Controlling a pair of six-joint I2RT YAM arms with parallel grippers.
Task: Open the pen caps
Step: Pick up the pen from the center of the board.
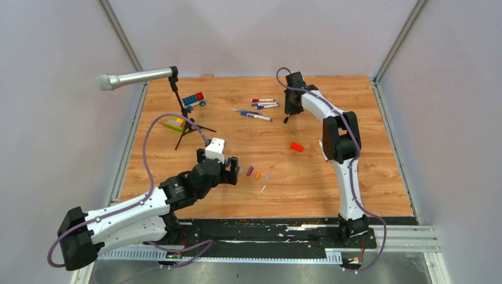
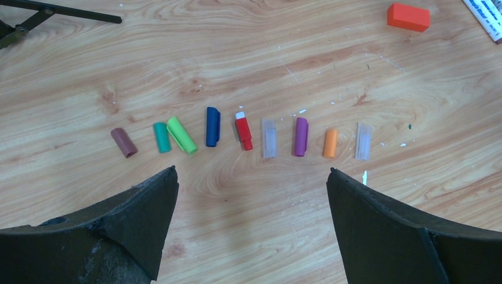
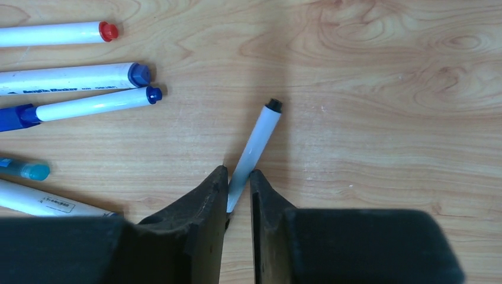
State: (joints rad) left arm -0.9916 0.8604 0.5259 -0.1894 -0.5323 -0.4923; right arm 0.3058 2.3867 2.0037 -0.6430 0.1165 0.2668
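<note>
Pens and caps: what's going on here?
The right gripper is shut on a white black-ended pen, next to several other pens at the far side of the table. The left gripper hovers open over a row of nine loose caps, touching none.

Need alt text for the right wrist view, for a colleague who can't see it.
The right gripper pinches the near end of a white pen with a black tip, which angles away over the wooden table. Five more pens lie at the left edge, showing red, blue and teal ends.
</note>
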